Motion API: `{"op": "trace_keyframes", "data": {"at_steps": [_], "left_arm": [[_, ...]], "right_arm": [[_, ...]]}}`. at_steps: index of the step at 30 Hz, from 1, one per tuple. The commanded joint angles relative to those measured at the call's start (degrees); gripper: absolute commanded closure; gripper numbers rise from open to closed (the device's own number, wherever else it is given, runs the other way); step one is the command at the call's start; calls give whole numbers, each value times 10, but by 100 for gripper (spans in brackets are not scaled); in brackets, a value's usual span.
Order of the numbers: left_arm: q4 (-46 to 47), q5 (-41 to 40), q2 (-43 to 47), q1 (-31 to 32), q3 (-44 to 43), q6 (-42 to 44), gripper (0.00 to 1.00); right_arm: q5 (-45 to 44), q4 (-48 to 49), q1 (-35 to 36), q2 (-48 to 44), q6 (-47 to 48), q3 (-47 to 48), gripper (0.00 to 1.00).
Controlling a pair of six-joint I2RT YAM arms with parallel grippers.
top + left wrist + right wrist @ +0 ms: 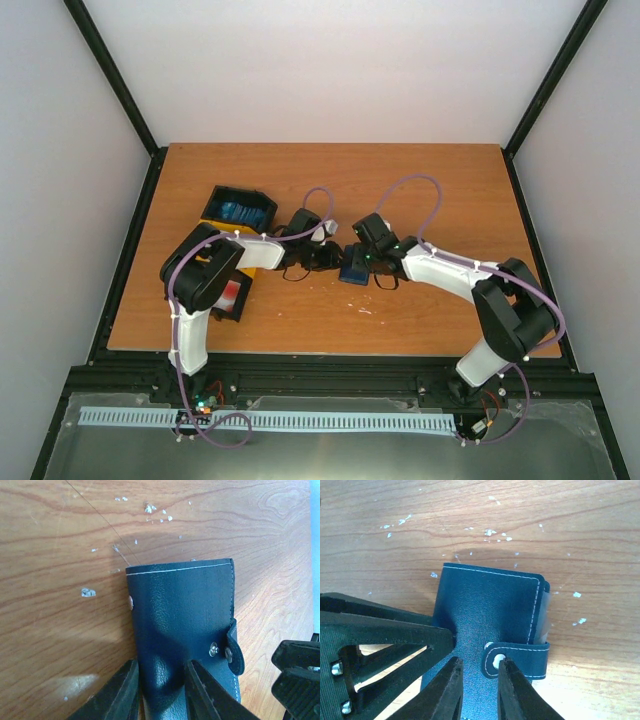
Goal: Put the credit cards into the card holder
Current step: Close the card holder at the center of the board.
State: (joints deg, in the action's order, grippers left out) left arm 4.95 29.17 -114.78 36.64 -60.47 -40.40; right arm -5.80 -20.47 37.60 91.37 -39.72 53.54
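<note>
The card holder (354, 270) is a dark navy wallet lying closed at mid-table, with only my left gripper on it. In the left wrist view the card holder (180, 610) bulges up between the fingers of my left gripper (161, 685), which rest on its cover. My right gripper (479, 680) hovers over the card holder (485, 605) with one fingertip above the strap's snap (496, 661). It pinches nothing. A grey credit card's edge (545, 611) shows inside the holder. More credit cards, blue (238, 211) and white with red (232, 294), lie in the tray.
A black-and-yellow tray (262, 200) stands at the left of the table, partly under the left arm. The left gripper's fingers (385, 630) crowd the holder's left side in the right wrist view. White flecks dot the wood beyond the holder.
</note>
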Motion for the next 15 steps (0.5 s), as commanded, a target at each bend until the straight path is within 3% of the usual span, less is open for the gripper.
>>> {"op": "trace_keyframes", "data": {"at_steps": [1,5,15], "left_arm": [[-118,-55,-52,3,38,3,72],[-109,-30,-63,4,38,-5,68],[-120,-43,-80,4,32,-13,68]], "right_arm": [[-29,7,1,-14,-66,-20,82],[-11,42,-1,-10,-109,-46,87],[-10,74,-8,8,-113,-44,86]]}}
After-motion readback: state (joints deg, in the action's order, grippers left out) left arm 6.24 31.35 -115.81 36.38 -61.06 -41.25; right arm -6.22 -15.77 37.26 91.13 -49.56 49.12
